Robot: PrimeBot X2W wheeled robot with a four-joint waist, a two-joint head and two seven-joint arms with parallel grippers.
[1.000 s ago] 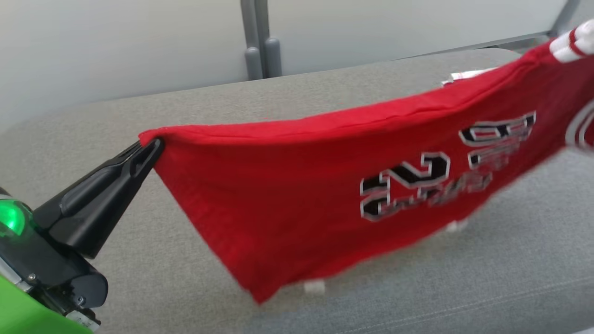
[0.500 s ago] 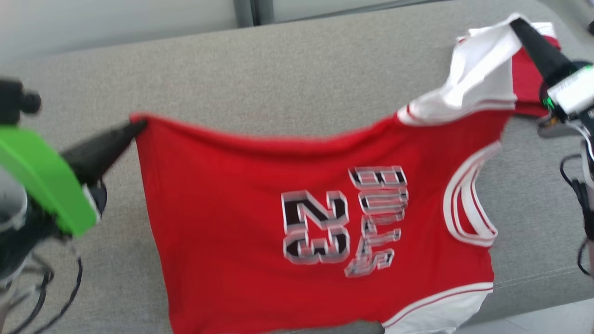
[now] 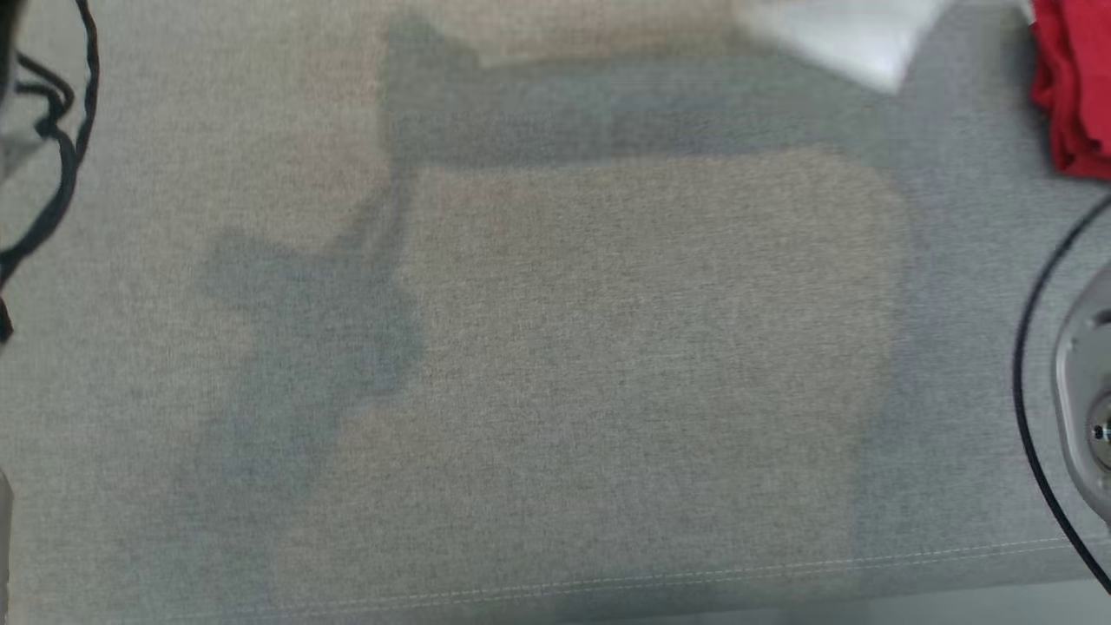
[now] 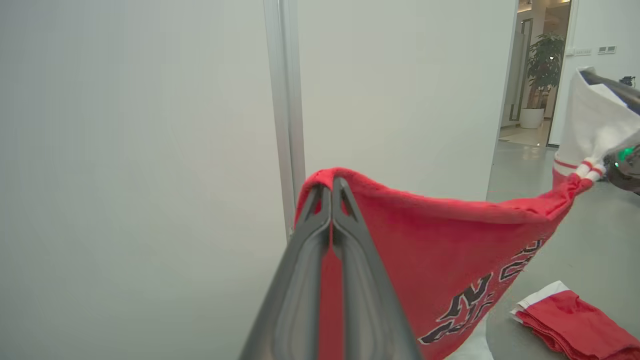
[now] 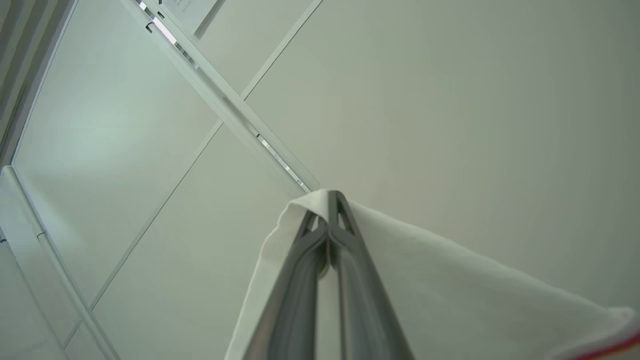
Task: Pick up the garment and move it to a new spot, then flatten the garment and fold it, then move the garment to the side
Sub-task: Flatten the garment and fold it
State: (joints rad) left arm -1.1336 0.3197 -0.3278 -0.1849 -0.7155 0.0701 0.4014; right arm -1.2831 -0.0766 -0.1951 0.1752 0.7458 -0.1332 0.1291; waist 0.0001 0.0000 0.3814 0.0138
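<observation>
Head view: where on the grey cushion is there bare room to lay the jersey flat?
The middle of the cushion is bare, from the cable at the left to the seam in front. It is crowded at the far right, by the red cloth and some white cloth.

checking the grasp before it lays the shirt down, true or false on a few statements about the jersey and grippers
The left gripper is shut on the edge of the red jersey. True.
The right gripper is open and empty. False: it is shut on the jersey's white part.
The jersey lies flat on the grey cushion. False: it hangs stretched between both grippers.
A folded red garment lies on the cushion. True.
</observation>
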